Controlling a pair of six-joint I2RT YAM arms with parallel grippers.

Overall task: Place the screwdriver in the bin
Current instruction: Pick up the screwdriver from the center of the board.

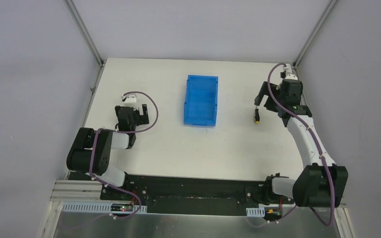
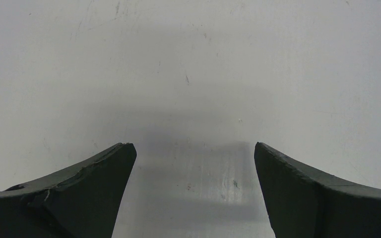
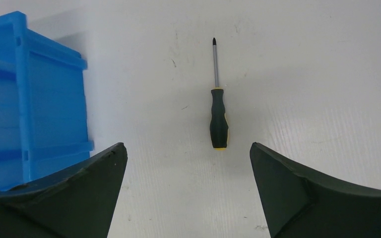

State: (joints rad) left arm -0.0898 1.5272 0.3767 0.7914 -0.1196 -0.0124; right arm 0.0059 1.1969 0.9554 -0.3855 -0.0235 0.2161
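On my right wrist feed the bin [image 3: 49, 94] runs off the left edge, and from above the screwdriver [image 1: 256, 118] is too small for me to make out its shaft.

White table [image 1: 178, 148], matte, with light scuffs and scratches showing in the wrist views. Two items on it. Blue bin [image 1: 201, 99] sits upper centre of the overhead frame, open side up, long axis running top to bottom. Screwdriver [image 1: 256, 117] lies flat to the right of it, well apart, yellow butt toward frame bottom.
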